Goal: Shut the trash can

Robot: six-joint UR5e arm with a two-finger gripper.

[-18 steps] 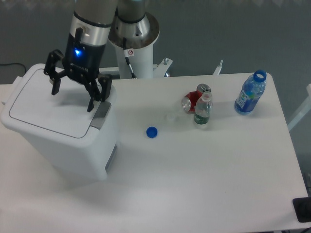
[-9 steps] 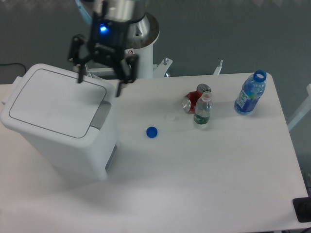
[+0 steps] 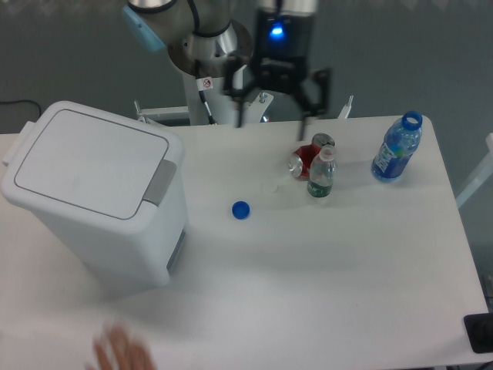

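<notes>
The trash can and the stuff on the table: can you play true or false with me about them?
1. The trash can has its lid down flat. True.
2. The gripper is pressing on the lid. False: it hangs over the table's far edge, well to the right of the can, with its fingers spread and nothing in them.
3. Every blue cap is screwed onto a bottle. False: one lies alone on the table.
4. The blue bottle stands upright with a cap on. True.
5. A red can sits right behind the small clear bottle. True.
6. The trash can is on the right side of the picture. False: it is on the left.
</notes>
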